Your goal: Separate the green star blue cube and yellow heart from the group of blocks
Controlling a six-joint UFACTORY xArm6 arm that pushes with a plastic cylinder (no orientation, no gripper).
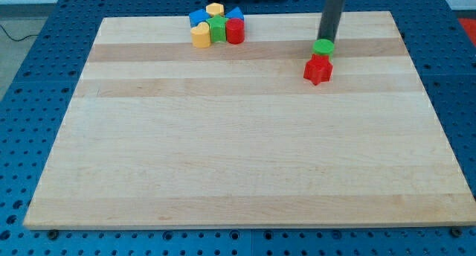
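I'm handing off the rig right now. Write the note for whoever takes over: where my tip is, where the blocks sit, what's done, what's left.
My tip sits at the view's top right, just behind the green round block, which touches the red star.
The group is at the view's top left: yellow heart, green star, blue cube, red cylinder, yellow hexagon, and another blue block.
Done: nothing yet; all three targets remain in the cluster.
Left: push heart, star and cube clear of the group.

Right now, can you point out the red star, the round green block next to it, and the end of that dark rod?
red star [317, 70]: camera view, its top face.
green round block [323, 46]: camera view, its top face.
my tip [326, 39]: camera view, the rod's lower end, just above the green round block.
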